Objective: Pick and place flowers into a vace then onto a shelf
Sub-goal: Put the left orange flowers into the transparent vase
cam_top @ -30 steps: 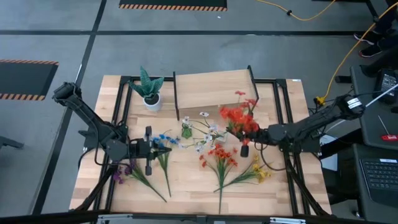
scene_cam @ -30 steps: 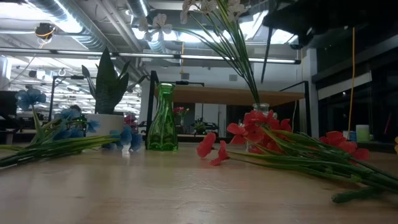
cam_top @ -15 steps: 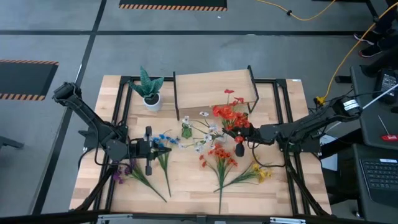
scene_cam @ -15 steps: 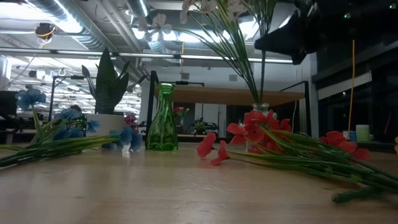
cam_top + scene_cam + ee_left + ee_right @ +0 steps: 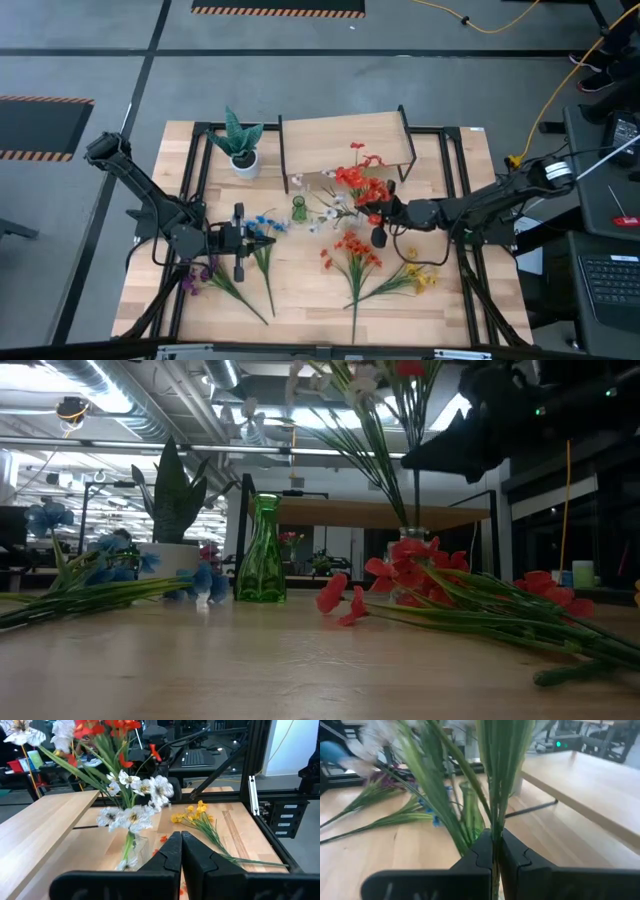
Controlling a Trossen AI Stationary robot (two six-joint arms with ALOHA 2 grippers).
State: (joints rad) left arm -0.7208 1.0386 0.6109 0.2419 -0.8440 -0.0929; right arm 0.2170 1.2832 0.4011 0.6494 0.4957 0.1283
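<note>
High view, L to R. Left gripper (image 5: 258,240) sits left of centre over the table (image 5: 300,300), fingers together, nothing btwn them; left wrist view confirms jaws pressed shut. Purple flowers (image 5: 190,283) lie lower left by that arm, blue flowers (image 5: 266,222) just beside its tip, stems running toward bottom of frame. Spiky plant in white pot (image 5: 241,146) upper left. Shelf (image 5: 345,140) upper centre. Green vase (image 5: 298,209) stands just below shelf's front edge, centre. A second clear vase w/ white flowers (image 5: 335,208) just right of it. Orange flowers (image 5: 352,255) lie flat below centre, yellow flowers (image 5: 420,277) lower right.

Right gripper (image 5: 380,222) is right of centre, fingers clamped on stems of the red flowers (image 5: 362,180); blossoms lifted off table, spread over the white bunch and shelf's front edge. Right wrist view: green stems pinched btwn the two fingers, green vase just beyond. Low view: red bunch held high, upper right, above the clear vase.
</note>
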